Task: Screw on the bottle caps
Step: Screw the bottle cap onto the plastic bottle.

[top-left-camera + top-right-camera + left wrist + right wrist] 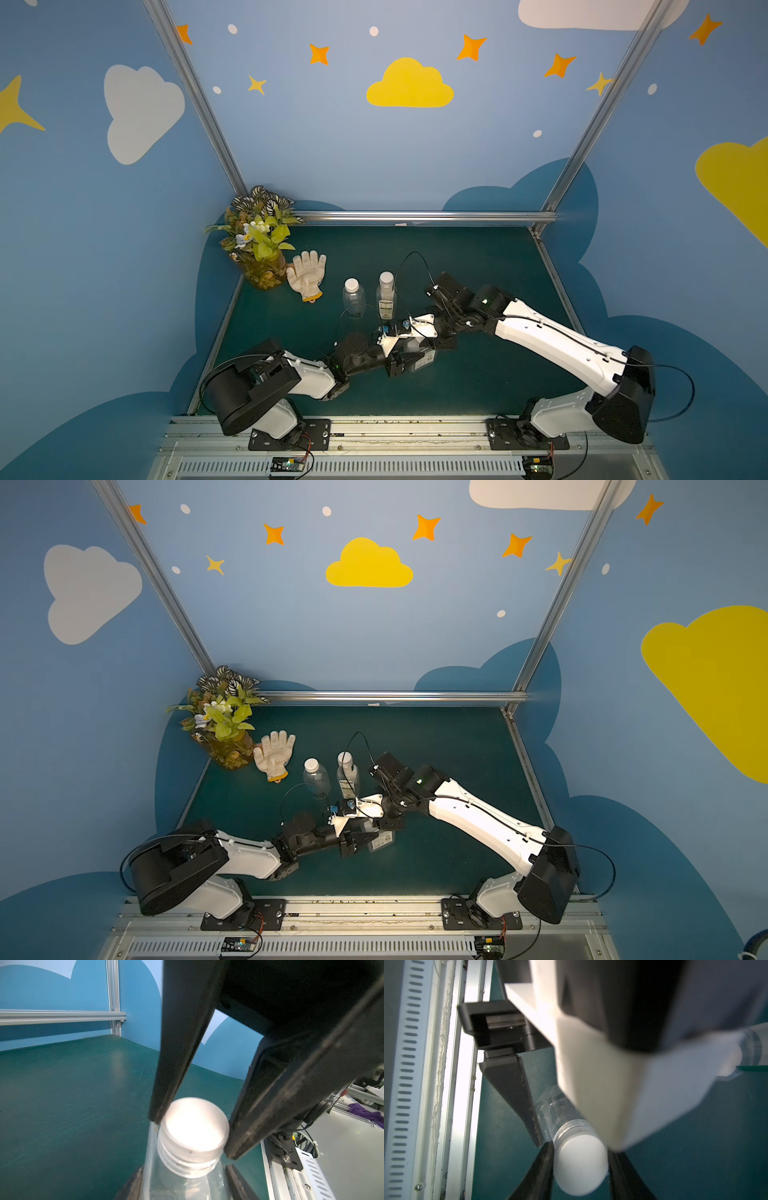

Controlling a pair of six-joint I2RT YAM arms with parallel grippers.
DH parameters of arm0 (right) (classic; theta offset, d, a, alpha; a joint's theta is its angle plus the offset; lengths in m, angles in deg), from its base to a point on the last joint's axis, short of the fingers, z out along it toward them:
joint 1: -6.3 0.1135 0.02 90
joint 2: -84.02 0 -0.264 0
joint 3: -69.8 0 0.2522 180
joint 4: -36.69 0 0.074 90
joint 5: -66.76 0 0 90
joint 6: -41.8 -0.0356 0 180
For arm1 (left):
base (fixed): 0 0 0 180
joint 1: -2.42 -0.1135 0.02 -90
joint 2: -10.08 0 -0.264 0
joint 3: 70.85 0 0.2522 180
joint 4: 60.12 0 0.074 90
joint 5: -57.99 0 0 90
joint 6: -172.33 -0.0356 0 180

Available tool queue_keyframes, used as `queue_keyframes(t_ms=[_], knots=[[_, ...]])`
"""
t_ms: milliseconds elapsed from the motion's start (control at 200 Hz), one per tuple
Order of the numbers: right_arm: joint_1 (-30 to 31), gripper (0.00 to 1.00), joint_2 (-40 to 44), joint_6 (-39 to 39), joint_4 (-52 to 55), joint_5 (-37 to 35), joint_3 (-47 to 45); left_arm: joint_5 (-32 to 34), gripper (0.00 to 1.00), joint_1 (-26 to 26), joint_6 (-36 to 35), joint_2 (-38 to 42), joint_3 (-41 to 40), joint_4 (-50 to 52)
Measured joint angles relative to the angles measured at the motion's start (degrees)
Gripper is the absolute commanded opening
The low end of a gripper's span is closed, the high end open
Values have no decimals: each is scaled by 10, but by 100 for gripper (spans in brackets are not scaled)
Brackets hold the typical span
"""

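Three clear bottles are on or over the green tabletop (478,266), each with one white cap on its neck, so three caps in all. Two of them stand upright side by side near the middle of the tabletop, close but apart: the round plain bottle (354,298) with its cap (351,284), and to its right the slim labelled bottle (386,299) with its cap (386,277). The third bottle (556,1109), wider and labelled, is toward the front edge, where the two arms meet. The left gripper (184,1177) is clamped on its clear body just below the neck, one finger on each side. The right gripper (579,1152) is closed on the third cap (193,1136), its two dark fingers (259,1113) pressing opposite sides of the ribbed rim; the cap sits squarely on the neck. Whether it is fully threaded down cannot be told. One white knitted glove (307,276) lies flat toward the back-left corner, just beside one potted plant (259,237) standing in that corner.
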Motion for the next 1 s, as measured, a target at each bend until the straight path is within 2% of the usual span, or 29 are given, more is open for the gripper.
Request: queue_keyframes(t_ms=[185,476,556,591,656,711,761,866,1001], knots=[[27,0,6,-66,-22,-49,-4,5,3,-3,12,-3,0,-7],[82,0,17,-170,-47,-113,-20,5,3,1,6,-6,2,-8],[86,6,21,-186,-48,-118,-23,4,4,1,6,-7,2,-8],[86,12,23,-194,-48,-119,-24,4,4,1,6,-8,3,-9],[86,18,26,-202,-46,-123,-25,3,4,1,6,-13,3,-14],[87,27,26,-208,-44,-123,-25,2,3,1,6,-17,4,-21],[89,32,28,-211,-40,-123,-23,1,3,1,6,-22,4,-27],[87,46,32,-207,-26,-129,-6,-2,4,1,6,-31,4,-41],[73,58,50,-187,-20,-116,24,-6,3,1,6,-38,4,-52]])
